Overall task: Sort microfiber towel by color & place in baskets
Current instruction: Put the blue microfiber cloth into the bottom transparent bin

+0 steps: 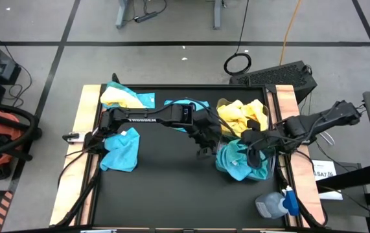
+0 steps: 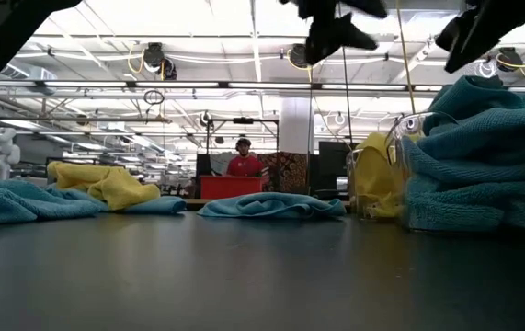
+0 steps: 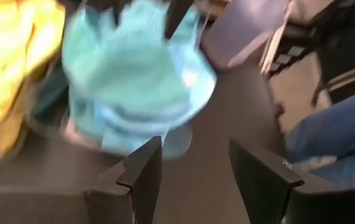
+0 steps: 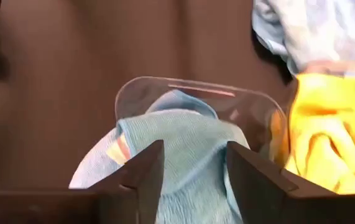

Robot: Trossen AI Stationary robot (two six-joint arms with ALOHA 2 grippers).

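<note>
Two clear bins stand at the table's right side: the far one (image 1: 240, 115) holds yellow cloths, the near one (image 1: 243, 163) holds teal cloths. Loose cloths lie on the black mat: a yellow and teal heap (image 1: 125, 97) at the far left, a teal one (image 1: 121, 150) at the left, and a teal one (image 1: 186, 103) partly under my left arm. My left gripper (image 1: 205, 149) (image 3: 194, 148) hangs open and empty just left of the teal bin. My right gripper (image 1: 253, 152) (image 4: 194, 149) is open above the teal pile (image 4: 183, 143), raised clear of it in the low view (image 2: 469, 28).
A grey bottle with a blue cap (image 1: 277, 203) lies at the near right corner. A black case (image 1: 277, 76) sits beyond the far right edge. Bare mat (image 1: 172, 188) spans the table's near middle. A person in red (image 2: 243, 162) is far behind the table.
</note>
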